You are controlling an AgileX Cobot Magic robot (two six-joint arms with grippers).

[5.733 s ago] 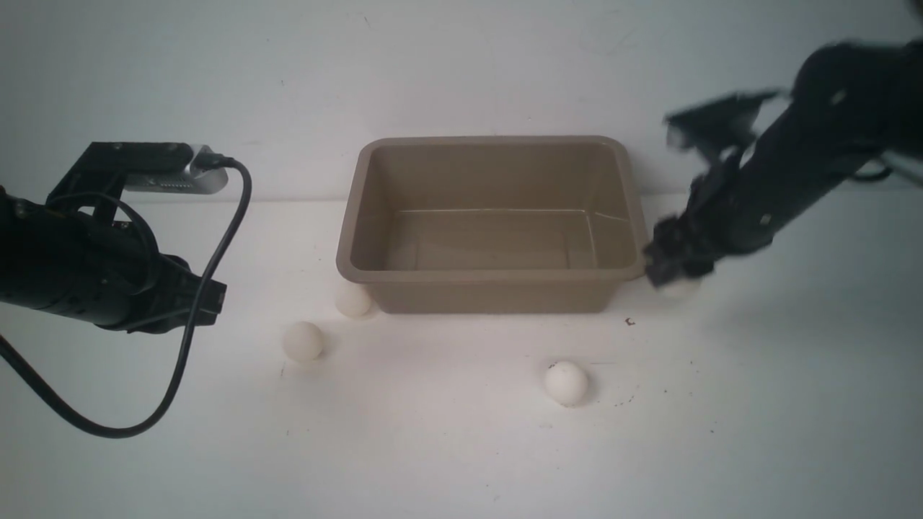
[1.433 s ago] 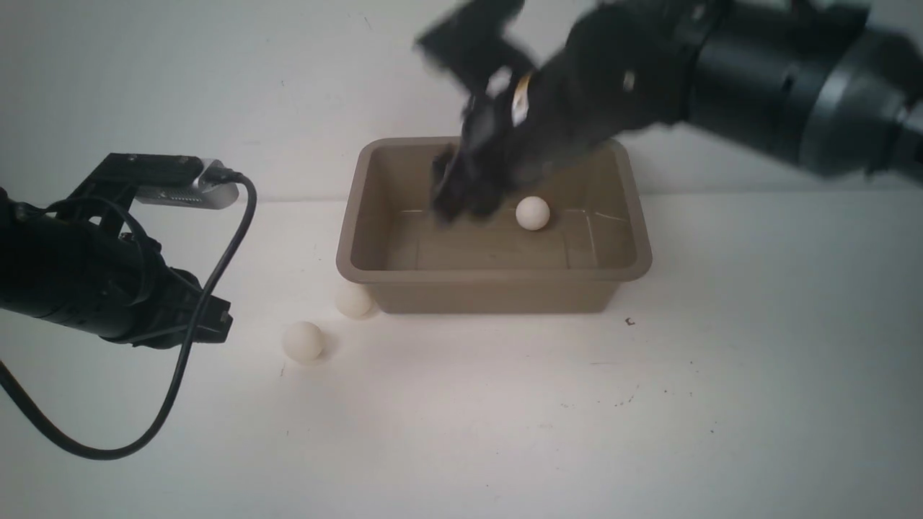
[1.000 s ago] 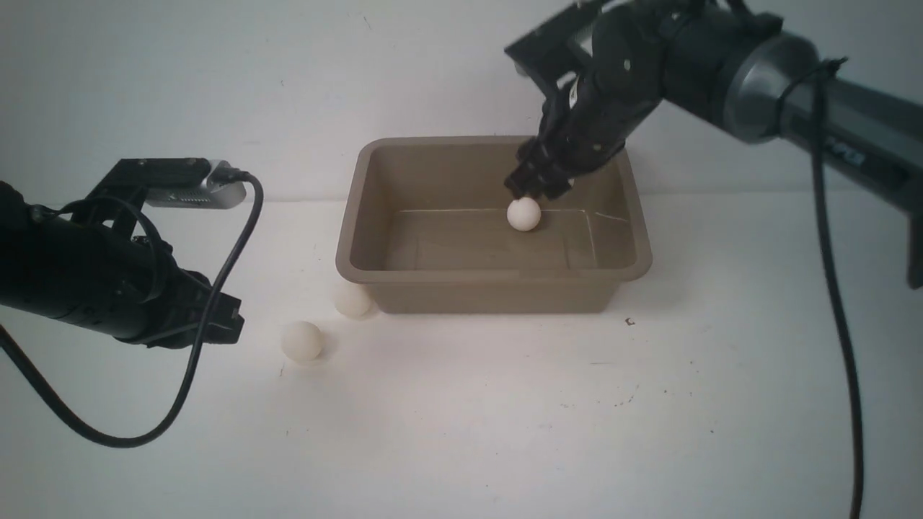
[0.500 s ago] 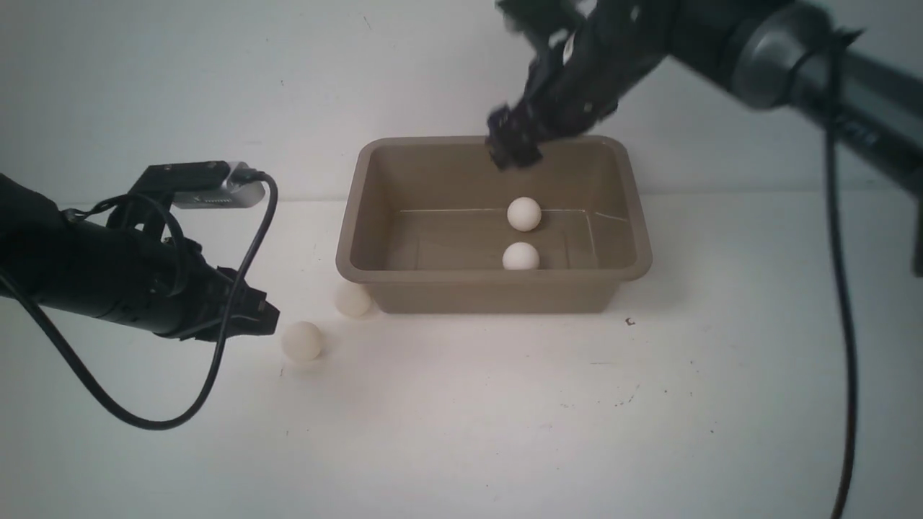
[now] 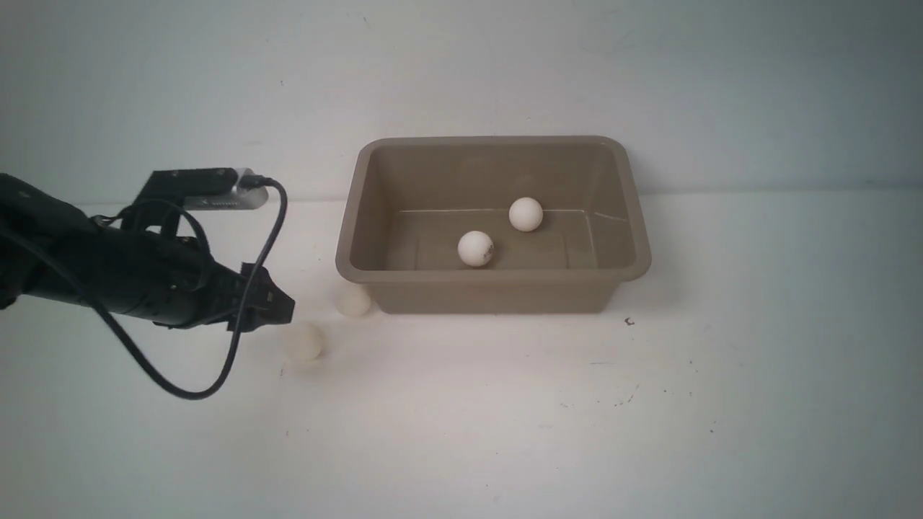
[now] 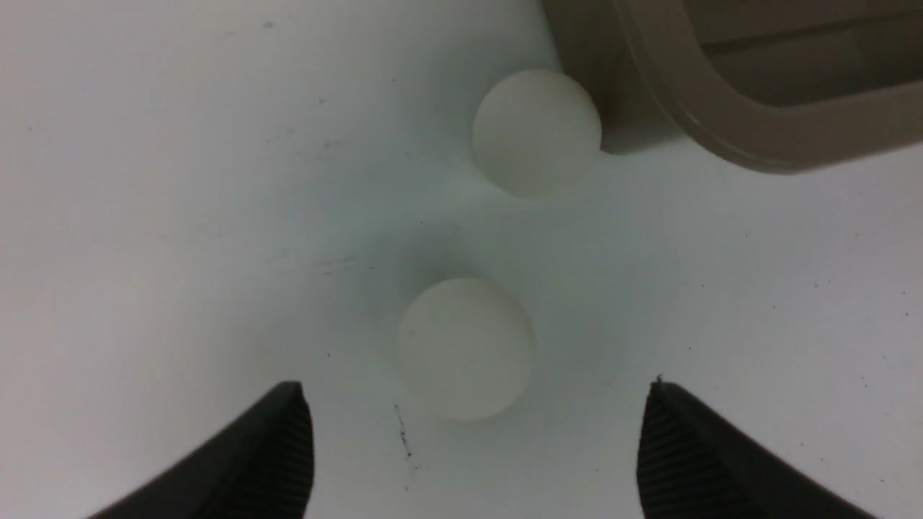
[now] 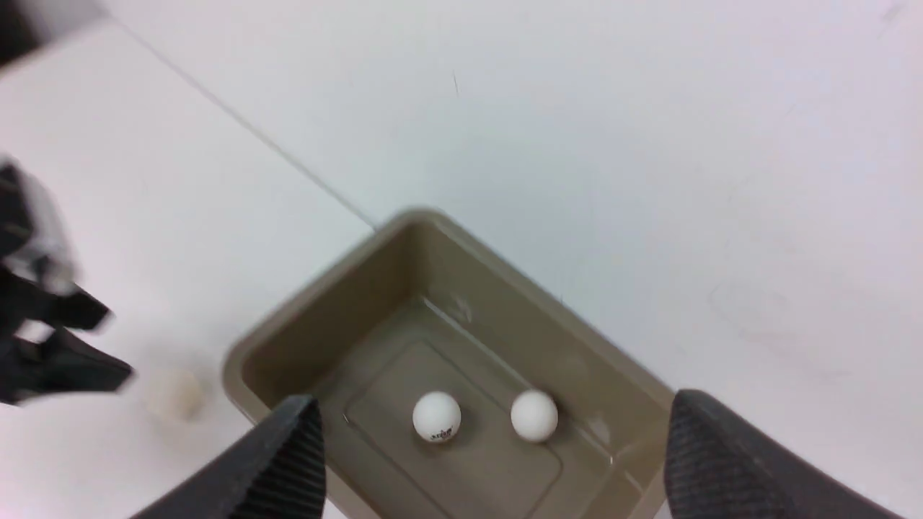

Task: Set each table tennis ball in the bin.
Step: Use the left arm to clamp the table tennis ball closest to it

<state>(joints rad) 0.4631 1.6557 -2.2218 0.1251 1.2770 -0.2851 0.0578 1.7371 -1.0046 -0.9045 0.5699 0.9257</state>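
Note:
The taupe bin (image 5: pixel 490 276) stands mid-table with two table tennis balls in it: a marked one (image 5: pixel 476 248) and a plain one (image 5: pixel 526 214). Two more lie on the table, one (image 5: pixel 352 301) against the bin's front left corner and one (image 5: pixel 304 341) just ahead of my left gripper (image 5: pixel 277 313). In the left wrist view that near ball (image 6: pixel 465 348) sits just beyond the tips of the open, empty left gripper (image 6: pixel 472 440). My right gripper (image 7: pixel 490 461) hangs open and empty high over the bin (image 7: pixel 317 285); it is out of the front view.
A white wall rises right behind the bin. The left arm's black cable (image 5: pixel 238 339) loops down onto the table beside the gripper. A small dark speck (image 5: pixel 629 321) marks the white table right of the bin.
The right arm has lifted out of the front view. The dropped ball has rolled left inside the bin. My left gripper has opened and moved right, up to the nearer ball on the table.

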